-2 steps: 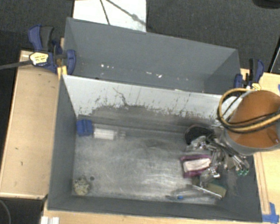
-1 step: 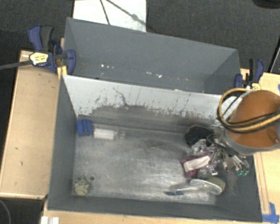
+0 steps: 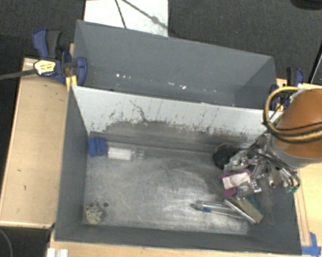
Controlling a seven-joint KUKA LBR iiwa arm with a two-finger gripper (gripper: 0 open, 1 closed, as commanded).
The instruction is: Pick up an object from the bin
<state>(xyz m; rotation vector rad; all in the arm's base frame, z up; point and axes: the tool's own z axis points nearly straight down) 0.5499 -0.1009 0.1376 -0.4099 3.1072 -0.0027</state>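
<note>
Closest of all, a small crumpled grey-brown lump [image 3: 95,212] sits in the front left corner of the bin [image 3: 175,68], just inside its front wall. Bare grey metal makes up the bin's floor, scuffed pale across the middle and streaked with dark scratches where it meets the sloping back wall. Outside the bin the ground is dark and speckled.

Along the back edge at the left lies a clear tube with a blue cap [image 3: 109,149], on its side with the cap toward the left wall, well apart from everything else. All the other things gather at the right.

The arm comes in over the right wall, its orange cover [image 3: 311,124] hiding part of that rim, and the end effector [image 3: 252,175] hangs low near the right wall. Whether it is open or closed cannot be told, since its metal parts crowd together there. Right against its left side is a purple and white piece [image 3: 235,180]; I cannot tell whether it is held. A dark round thing [image 3: 224,155] lies just behind, toward the back wall. In front, a silvery pen-like stick [image 3: 212,208] lies flat, and a tan bar [image 3: 245,210] lies slanted just beside it
</note>
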